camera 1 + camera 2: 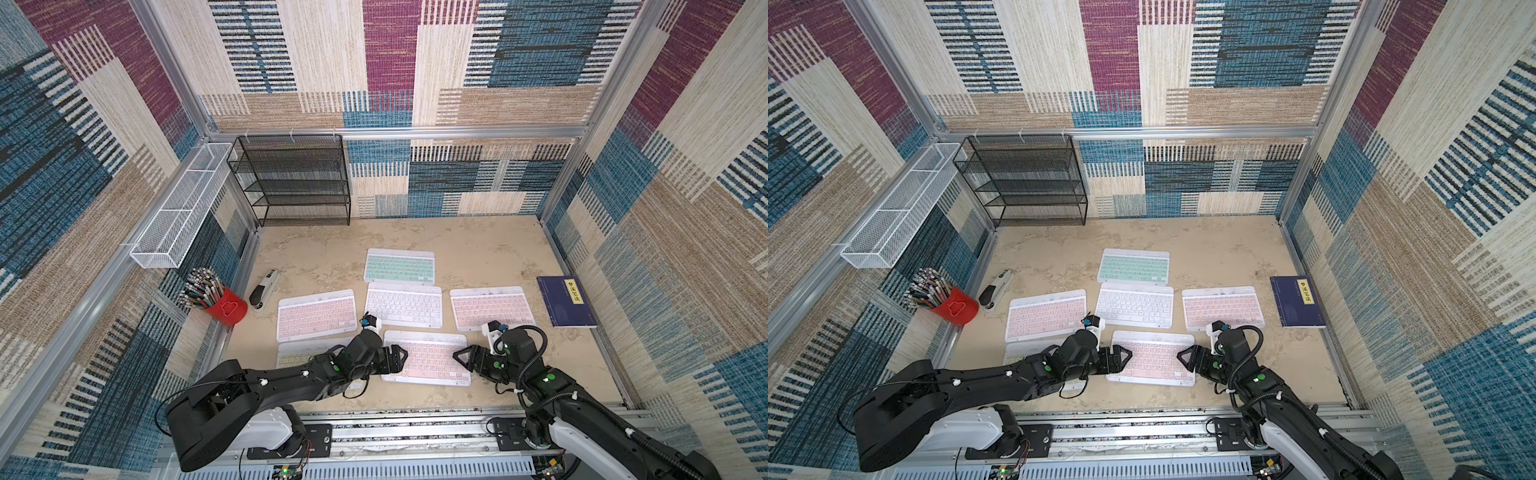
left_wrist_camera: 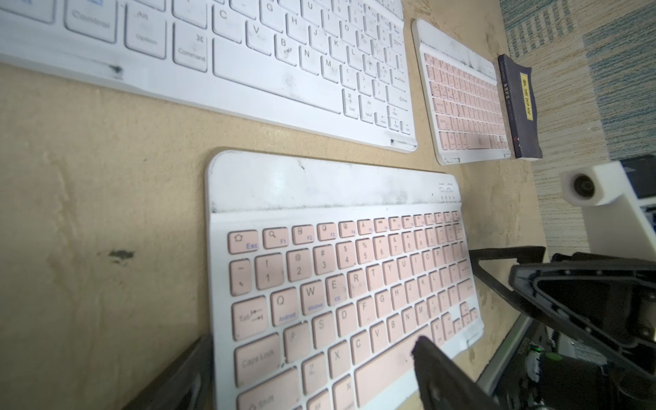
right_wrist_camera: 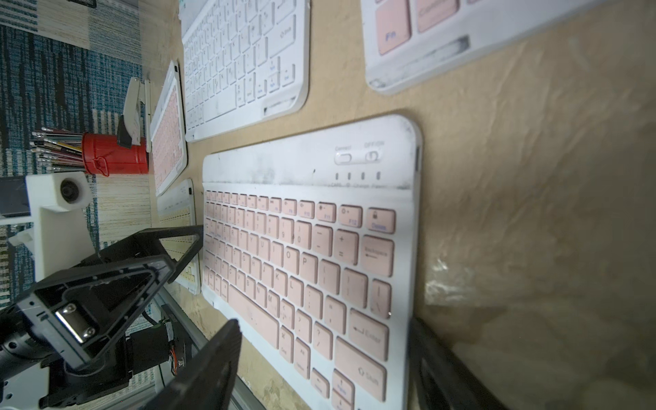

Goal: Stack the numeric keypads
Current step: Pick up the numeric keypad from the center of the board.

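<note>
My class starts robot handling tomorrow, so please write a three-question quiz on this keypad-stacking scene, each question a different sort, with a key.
1. True or false: of all the keypads, the mint-green keypad lies farthest from the robot.
2. Which keypad lies between the left gripper and the right gripper? A white, B pink, C yellow.
3. Fill in: both grippers' jaws stand ___.
Key: 1 true; 2 B, the nearest pink keypad; 3 open.
</note>
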Action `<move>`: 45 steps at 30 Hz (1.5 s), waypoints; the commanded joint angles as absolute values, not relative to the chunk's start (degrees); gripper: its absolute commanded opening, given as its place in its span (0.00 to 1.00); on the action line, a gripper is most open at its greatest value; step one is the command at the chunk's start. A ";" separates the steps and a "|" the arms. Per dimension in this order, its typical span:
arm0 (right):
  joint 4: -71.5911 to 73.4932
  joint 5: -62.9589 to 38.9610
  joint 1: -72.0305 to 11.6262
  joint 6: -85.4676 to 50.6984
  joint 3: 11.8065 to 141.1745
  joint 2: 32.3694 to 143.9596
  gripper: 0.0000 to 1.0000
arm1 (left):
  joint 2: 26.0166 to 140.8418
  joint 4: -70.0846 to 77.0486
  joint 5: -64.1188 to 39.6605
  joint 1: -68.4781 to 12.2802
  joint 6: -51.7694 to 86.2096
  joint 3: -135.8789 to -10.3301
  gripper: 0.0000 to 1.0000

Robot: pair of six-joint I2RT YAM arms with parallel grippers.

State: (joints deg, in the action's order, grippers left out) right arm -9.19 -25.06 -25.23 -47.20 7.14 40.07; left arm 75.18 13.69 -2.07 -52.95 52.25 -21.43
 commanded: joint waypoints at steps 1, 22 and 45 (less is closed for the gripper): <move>1.66 -40.34 -24.90 -50.56 6.01 39.60 0.72 | 77.96 2.11 -15.86 -53.59 53.24 -20.83 0.90; 6.96 -45.90 -23.12 -56.55 2.18 33.93 0.57 | 79.00 2.90 -17.40 -54.93 53.30 -20.00 0.80; 19.56 -53.18 -23.04 -62.22 2.04 37.47 0.46 | 80.24 2.98 -17.67 -56.97 53.78 -20.30 0.76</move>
